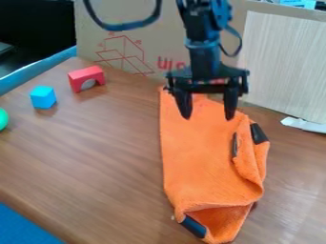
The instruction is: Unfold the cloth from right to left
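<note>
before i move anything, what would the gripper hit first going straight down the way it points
Most likely the orange cloth, probably its far part; the gripper points down with jaws apart, though its height is unclear.

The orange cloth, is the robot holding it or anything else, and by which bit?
Nothing is held. The pincer is open, with its fingers apart, and the orange cloth lies on the table.

Partly hidden red lettering (167, 63), too unclear to read, stands on the cardboard (157, 42).
</note>
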Robot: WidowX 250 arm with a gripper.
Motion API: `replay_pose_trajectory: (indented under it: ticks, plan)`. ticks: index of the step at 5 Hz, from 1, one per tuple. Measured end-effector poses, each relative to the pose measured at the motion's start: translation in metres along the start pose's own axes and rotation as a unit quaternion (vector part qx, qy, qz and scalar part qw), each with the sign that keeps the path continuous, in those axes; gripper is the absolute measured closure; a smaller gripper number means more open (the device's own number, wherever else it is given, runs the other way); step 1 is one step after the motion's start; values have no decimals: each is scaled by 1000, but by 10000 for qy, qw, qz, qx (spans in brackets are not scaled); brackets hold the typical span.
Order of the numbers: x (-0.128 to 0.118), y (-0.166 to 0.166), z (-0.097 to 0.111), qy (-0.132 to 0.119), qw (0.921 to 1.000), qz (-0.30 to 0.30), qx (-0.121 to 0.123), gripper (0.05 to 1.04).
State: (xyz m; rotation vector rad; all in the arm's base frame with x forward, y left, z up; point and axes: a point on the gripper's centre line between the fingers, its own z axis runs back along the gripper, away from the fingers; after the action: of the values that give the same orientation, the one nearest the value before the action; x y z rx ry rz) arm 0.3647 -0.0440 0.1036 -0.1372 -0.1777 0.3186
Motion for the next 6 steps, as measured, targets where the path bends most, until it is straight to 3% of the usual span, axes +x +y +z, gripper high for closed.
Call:
replay_pose_trajectory:
  ticks: [3, 4, 6]
  plan:
    - [-3, -16, -38, 68, 9999, 40, 139, 83]
    - [0, -29, -34, -8, 10000, 36, 13, 83]
    - [5, -37, -42, 66, 9999, 140, 13, 83]
